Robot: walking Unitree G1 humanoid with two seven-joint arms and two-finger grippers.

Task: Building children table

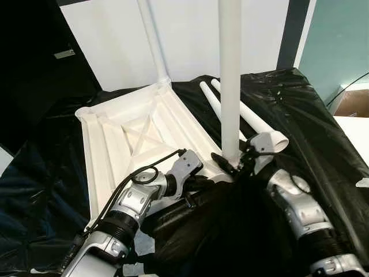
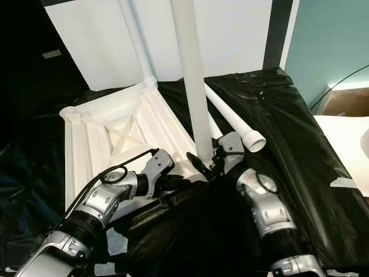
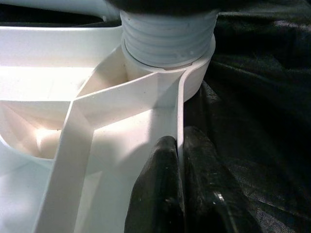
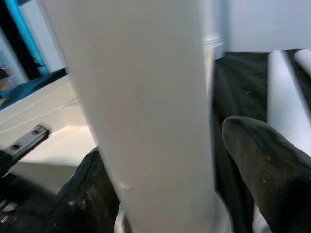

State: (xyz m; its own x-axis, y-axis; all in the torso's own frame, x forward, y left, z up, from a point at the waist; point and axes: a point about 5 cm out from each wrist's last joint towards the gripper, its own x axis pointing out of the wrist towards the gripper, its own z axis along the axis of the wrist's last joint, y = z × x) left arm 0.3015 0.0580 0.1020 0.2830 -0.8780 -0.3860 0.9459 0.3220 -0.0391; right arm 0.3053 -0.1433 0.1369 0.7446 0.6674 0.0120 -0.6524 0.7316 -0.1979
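Your right gripper [image 1: 235,163] is open around the upright leg [image 1: 230,81] at its base, a black finger on each side. Your left gripper [image 3: 182,189] pinches the rim of the inverted tabletop [image 1: 124,135], just beside that leg's threaded socket [image 3: 167,41]. Beyond the right gripper, two loose legs [image 1: 245,115] lie close by on the black sheet [image 1: 300,115]. A second fitted leg [image 1: 152,40] rises at the far corner, before a white wall panel [image 1: 109,40].
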